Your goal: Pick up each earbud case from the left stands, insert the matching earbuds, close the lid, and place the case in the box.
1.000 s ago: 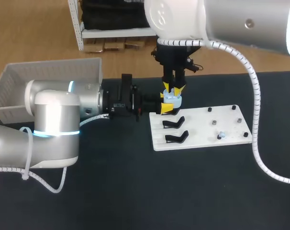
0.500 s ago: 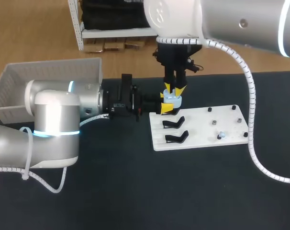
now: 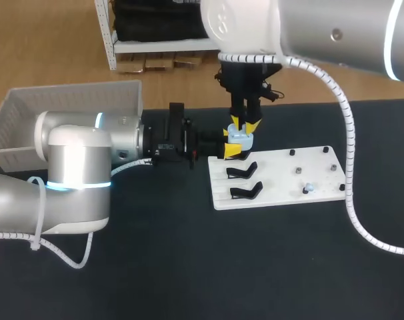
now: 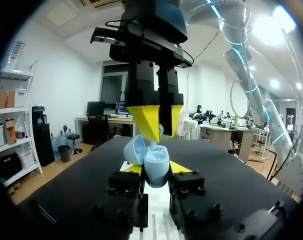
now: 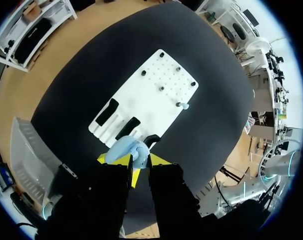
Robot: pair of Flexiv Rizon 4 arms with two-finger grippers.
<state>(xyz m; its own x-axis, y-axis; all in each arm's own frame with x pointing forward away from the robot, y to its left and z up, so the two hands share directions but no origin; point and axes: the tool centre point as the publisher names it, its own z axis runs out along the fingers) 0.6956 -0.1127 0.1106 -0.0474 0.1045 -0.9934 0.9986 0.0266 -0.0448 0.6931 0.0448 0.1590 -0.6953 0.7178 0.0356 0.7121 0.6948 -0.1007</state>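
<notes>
Your left pincer (image 4: pixel 156 168) comes in level from the left. It is clamped on the light-blue, rounded plastic earbud case (image 3: pixel 240 139), one yellow tip on each side, holding it in the air over the far left corner of the white perforated plate (image 3: pixel 282 175). The case's hinged lid (image 4: pixel 134 150) stands open. Your right pincer (image 3: pixel 244 125) hangs straight down over the opening. Its tips are drawn narrow on what looks like a small pale-blue earbud (image 4: pixel 152 145), whose lower end is at or just inside the case mouth.

The main risk is misalignment:
- **Jamming:** if the bud's stem is off its socket or tilted, pushing down can jam it.
- **Twisting:** the same push can lever the case round in the side grip, which resists little in that direction.
- **Early release:** if you let go before the bud is seated, it can tip out and drop to the black tabletop (image 3: pixel 189 267).
- **Lid contact:** the open lid sits right beside your right pincer's tips, so any sideways drift can knock it or snap it partly shut on the bud.

From these views you cannot tell how deep the bud sits.

A second pale earbud (image 3: pixel 309 188) waits on a peg at the plate's near right. The three black stands (image 3: pixel 242 172) are empty, and the white mesh box (image 3: pixel 69 100) sits far left.
</notes>
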